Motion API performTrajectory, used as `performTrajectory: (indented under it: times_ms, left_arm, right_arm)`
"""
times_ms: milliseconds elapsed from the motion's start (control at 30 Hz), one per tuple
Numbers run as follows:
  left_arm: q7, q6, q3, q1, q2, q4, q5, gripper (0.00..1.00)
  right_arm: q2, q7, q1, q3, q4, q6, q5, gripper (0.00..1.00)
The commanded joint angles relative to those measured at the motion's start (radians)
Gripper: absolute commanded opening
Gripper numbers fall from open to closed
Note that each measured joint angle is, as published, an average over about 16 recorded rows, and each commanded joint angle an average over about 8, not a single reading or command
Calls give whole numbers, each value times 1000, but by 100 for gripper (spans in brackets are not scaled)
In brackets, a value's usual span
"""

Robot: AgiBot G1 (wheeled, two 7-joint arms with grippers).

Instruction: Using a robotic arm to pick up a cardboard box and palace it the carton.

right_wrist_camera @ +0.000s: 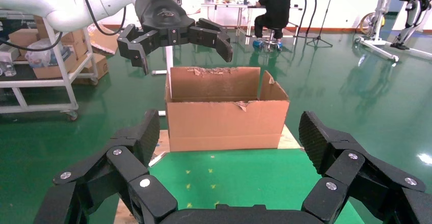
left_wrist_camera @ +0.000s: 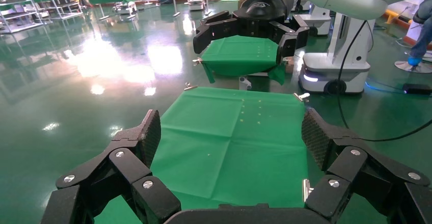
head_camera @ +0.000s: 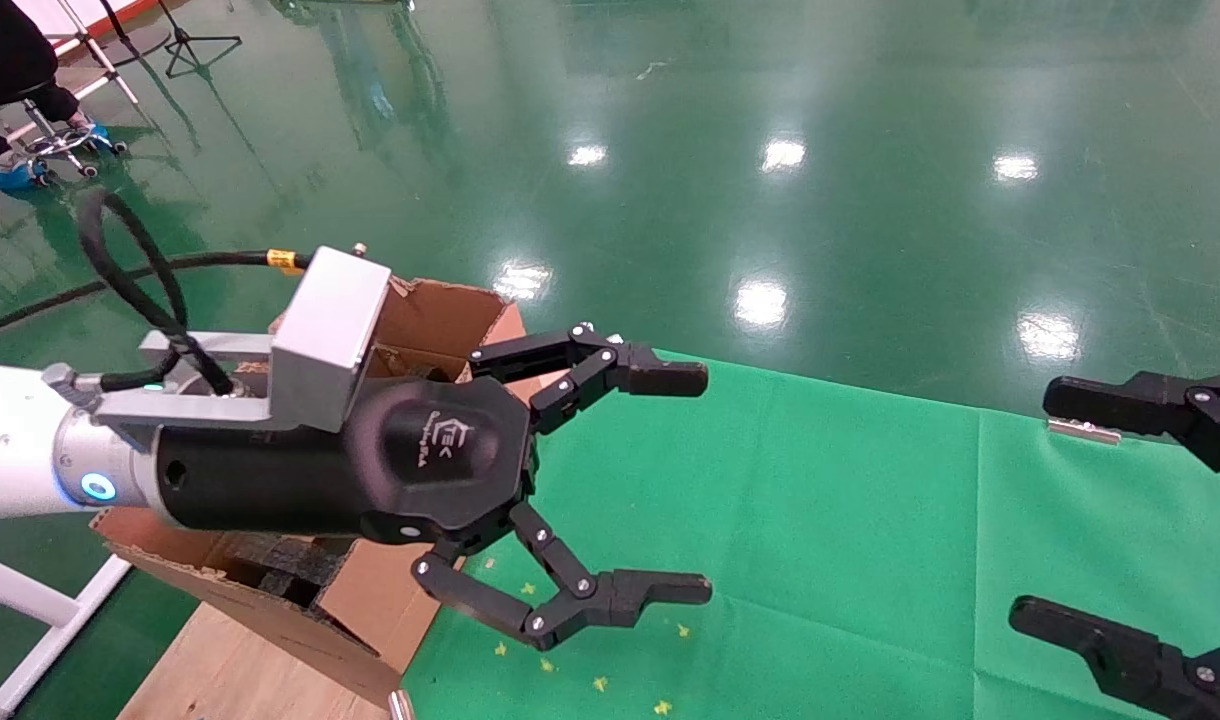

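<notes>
Left gripper (head_camera: pixel 685 485) hangs over the near edge of the green cloth (head_camera: pixel 870 520), just beside the carton (head_camera: pixel 440 320), fingers spread wide with nothing between them. The wrist view of that arm confirms it: both pads apart, only bare cloth in the gap. The white arm (head_camera: pixel 10 440) reaches in from the robot's left, cable looped above the silver wrist block.

Carton sits at the left end of the cloth, flaps standing up and ragged; dark foam blocks (head_camera: pixel 290 565) show inside in the head view. Flaps up means the opening is clear from above, so a drop from overhead looks workable.

Right gripper (head_camera: pixel 1130 520) is at the right edge of the head view, also spread wide and empty, high over the cloth. Its wrist camera looks across the cloth at the carton's long side, with the left gripper high above it.

The cardboard box is not in any view. Cloth between the two grippers is bare except for small yellow specks (head_camera: pixel 600 683) near the carton. Cannot tell whether the box lies inside the carton, behind a flap, or out of frame.

Judgement: with both grippers empty and the left one next to the carton, either the box is already in or a pick has not begun; the frames do not settle which
</notes>
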Motion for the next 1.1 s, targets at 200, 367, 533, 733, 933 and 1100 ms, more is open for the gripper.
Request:
performTrajectory:
  times_ms: [200,367,533,733,933,1100]
  left_arm:
    - [0,0,0,0,0,0,0,100]
    - [0,0,0,-1,0,0,0,100]
    - [0,0,0,-1,0,0,0,100]
    - [0,0,0,-1,0,0,0,100]
    - [0,0,0,-1,0,0,0,100]
    - [0,0,0,-1,0,0,0,100]
  right_arm:
    - [0,0,0,0,0,0,0,100]
    - [0,0,0,0,0,0,0,100]
    - [0,0,0,0,0,0,0,100]
    - [0,0,0,0,0,0,0,100]
    - [0,0,0,0,0,0,0,100]
    - [0,0,0,0,0,0,0,100]
